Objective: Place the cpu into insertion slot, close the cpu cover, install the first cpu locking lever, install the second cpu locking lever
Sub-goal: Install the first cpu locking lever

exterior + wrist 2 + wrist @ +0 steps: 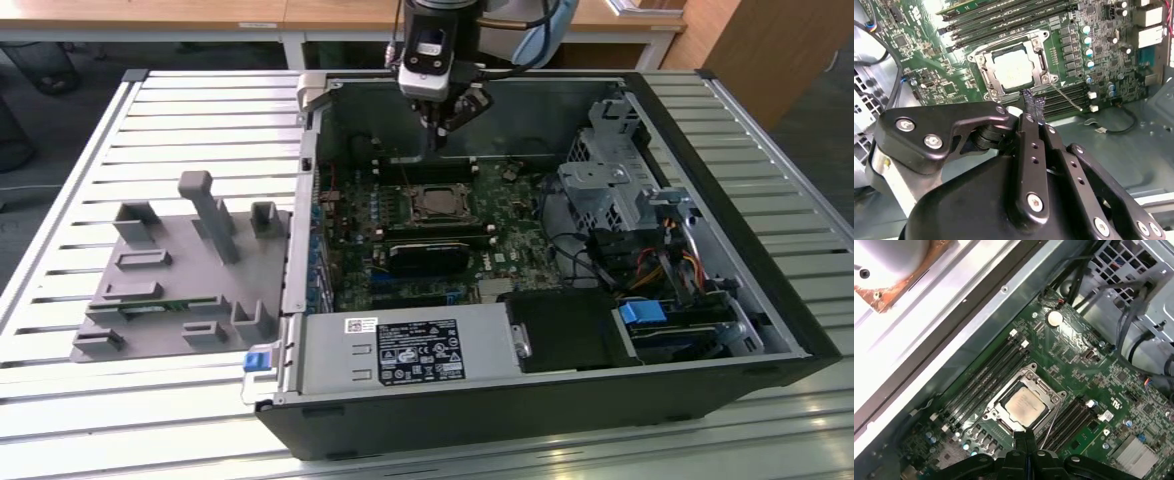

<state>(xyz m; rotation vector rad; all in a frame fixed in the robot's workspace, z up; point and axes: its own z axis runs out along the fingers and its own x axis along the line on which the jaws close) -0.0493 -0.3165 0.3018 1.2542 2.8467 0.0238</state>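
The cpu (1013, 70) (1025, 406) lies flat in its socket on the green motherboard, grey metal top up. The silvery cpu cover (985, 76) (1041, 388) lies down around it, and the chip shows through its square window. One thin wire locking lever (1066, 99) (1050, 422) angles out from a corner of the socket. In the exterior view the socket (435, 203) sits mid-board. My gripper (434, 150) (1034, 104) (1025, 437) hangs well above the socket's edge, shut, with nothing between its fingers.
The open computer case (787, 330) walls the board in on all sides. Black memory slots (1004, 22) (979, 385) flank the socket. A drive cage with cables (621, 190) stands at the exterior view's right, a power supply (407, 352) in front, and a grey fixture plate (174, 270) outside on the left.
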